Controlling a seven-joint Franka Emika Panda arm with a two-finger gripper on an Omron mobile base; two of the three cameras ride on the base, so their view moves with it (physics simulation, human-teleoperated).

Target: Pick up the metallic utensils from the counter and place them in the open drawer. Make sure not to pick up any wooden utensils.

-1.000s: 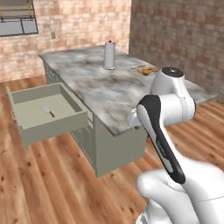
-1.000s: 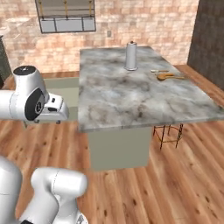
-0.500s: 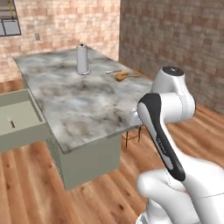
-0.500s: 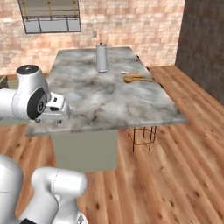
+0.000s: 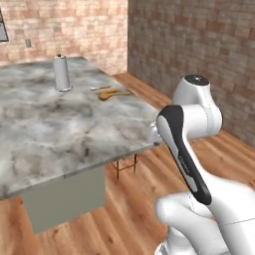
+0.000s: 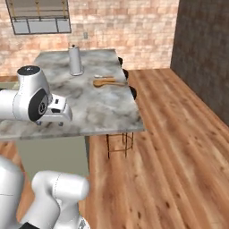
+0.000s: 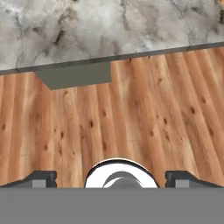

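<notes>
Hand view, item one: my claw [image 7: 112, 178], tips spread wide, holding nothing, pointed down at the plank floor [image 7: 131, 127] just off the desk [image 7: 109, 26] edge. Item two, well beyond my claw on the desk: wooden spoon [image 5: 110, 93] with a slim utensil [image 5: 98, 87] beside it. Item three, farther: upright grey cylinder [image 5: 62, 72].

Grey-white marbled counter [image 5: 60, 124], tan wooden spoon [image 6: 103, 82], reddish-brown brick wall [image 5: 199, 45].
</notes>
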